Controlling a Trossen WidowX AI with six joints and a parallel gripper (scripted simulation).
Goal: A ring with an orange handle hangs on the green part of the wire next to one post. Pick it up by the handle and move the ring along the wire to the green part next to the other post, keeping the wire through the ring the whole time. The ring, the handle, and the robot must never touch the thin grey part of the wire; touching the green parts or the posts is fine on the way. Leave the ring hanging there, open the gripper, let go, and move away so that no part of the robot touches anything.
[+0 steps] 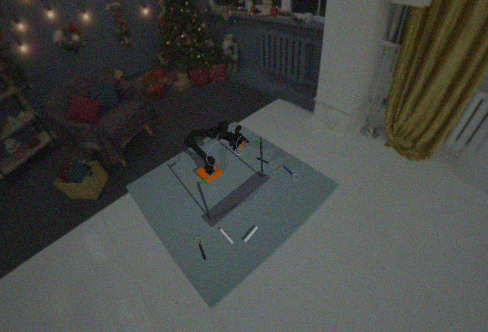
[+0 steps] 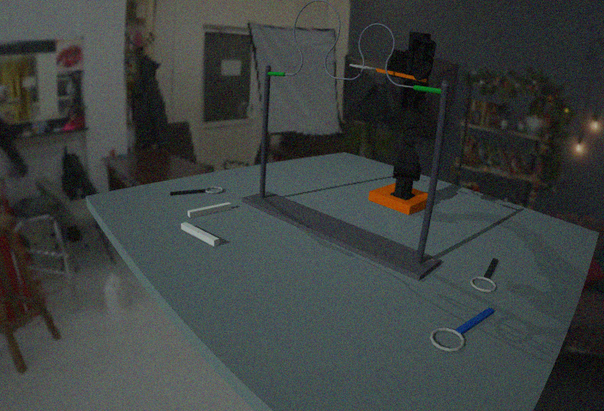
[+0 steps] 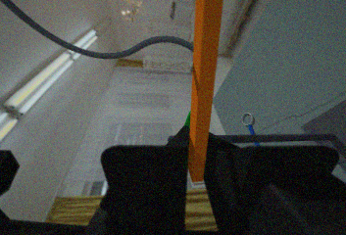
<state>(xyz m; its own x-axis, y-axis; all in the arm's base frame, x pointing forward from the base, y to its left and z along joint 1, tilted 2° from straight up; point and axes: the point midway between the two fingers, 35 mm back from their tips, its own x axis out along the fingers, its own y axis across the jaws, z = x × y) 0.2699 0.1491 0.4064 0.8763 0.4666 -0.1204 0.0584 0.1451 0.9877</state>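
Observation:
My gripper [image 1: 244, 140] [image 2: 420, 78] [image 3: 190, 130] is shut on the orange handle [image 1: 241, 145] [image 2: 401, 74] [image 3: 206, 64]. The white ring [image 1: 239, 152] [image 2: 355, 65] is almost edge-on in the exterior view, around the grey wire [image 2: 394, 45] [image 3: 102, 55] at the lower left side of the smaller loop; it is out of the wrist view. The handle crosses the loop's right side in the exterior view; any gap there cannot be told. The right green part [image 1: 257, 142] [image 2: 427, 89] is below and right of the handle there; the left green part [image 1: 203, 181] [image 2: 277, 74] is far off.
The right post [image 1: 261, 158] [image 2: 433, 179] and left post [image 1: 203, 199] [image 2: 265, 135] rise from a grey base [image 1: 234, 198] [image 2: 331, 225]. A blue-handled ring [image 1: 288, 170] [image 2: 475, 320], two black-handled rings and two white blocks [image 1: 225, 235] [image 1: 250, 233] lie on the table.

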